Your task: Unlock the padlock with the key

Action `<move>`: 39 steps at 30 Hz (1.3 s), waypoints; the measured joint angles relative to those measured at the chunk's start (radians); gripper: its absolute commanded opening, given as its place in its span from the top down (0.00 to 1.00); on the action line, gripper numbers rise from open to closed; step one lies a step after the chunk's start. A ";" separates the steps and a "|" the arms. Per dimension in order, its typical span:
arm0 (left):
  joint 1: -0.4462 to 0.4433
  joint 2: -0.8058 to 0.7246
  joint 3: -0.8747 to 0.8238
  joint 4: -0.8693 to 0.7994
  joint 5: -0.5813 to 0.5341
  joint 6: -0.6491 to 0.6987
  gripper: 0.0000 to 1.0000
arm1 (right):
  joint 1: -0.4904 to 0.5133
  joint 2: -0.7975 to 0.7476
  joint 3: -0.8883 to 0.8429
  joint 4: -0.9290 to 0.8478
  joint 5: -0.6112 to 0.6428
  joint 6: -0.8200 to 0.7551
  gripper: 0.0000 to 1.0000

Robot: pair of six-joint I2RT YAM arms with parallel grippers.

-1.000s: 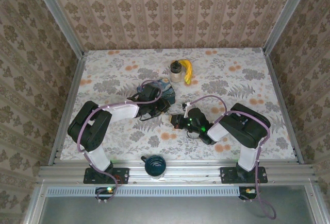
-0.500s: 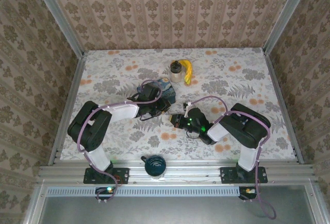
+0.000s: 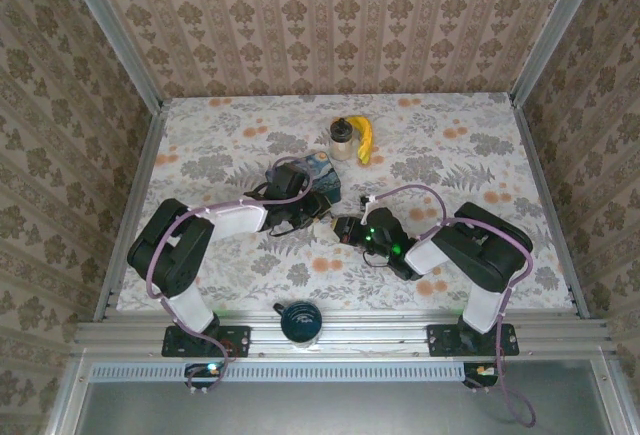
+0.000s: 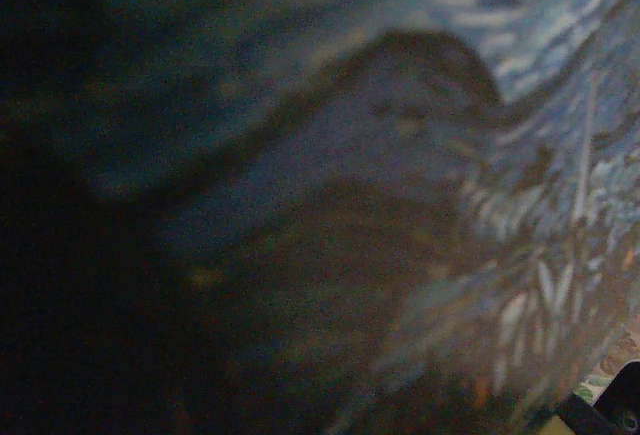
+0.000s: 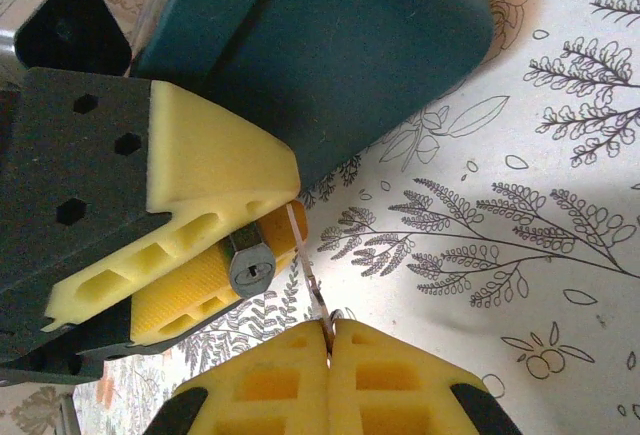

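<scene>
In the right wrist view, the padlock (image 5: 251,264), a small grey body with its keyhole facing the camera, is pinched between the left gripper's yellow pads (image 5: 205,160). My right gripper (image 5: 329,323) is shut on the thin silver key (image 5: 306,257). The key's tip rests against the left pad just right of the lock, outside the keyhole. From above, the left gripper (image 3: 318,222) and right gripper (image 3: 346,230) meet tip to tip at mid-table.
The blue starry tin box (image 3: 322,169) lies just behind the left gripper and appears dark and blurred in the left wrist view (image 4: 500,75). A banana (image 3: 365,139) and small jar (image 3: 342,139) stand further back. A dark cup (image 3: 298,321) sits on the front rail.
The left gripper has stayed still, beside the tin box and next to the right gripper. The right gripper has edged slightly back and up.
</scene>
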 measured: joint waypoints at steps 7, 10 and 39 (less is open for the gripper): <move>0.000 0.000 -0.006 0.011 -0.001 -0.002 0.85 | 0.000 0.000 -0.017 0.002 -0.002 0.000 1.00; 0.000 -0.002 -0.014 0.025 -0.001 -0.005 0.84 | 0.000 -0.003 -0.038 -0.001 -0.002 0.000 1.00; 0.001 -0.004 -0.021 0.050 0.000 -0.015 0.84 | 0.013 -0.011 -0.018 0.012 -0.085 0.001 1.00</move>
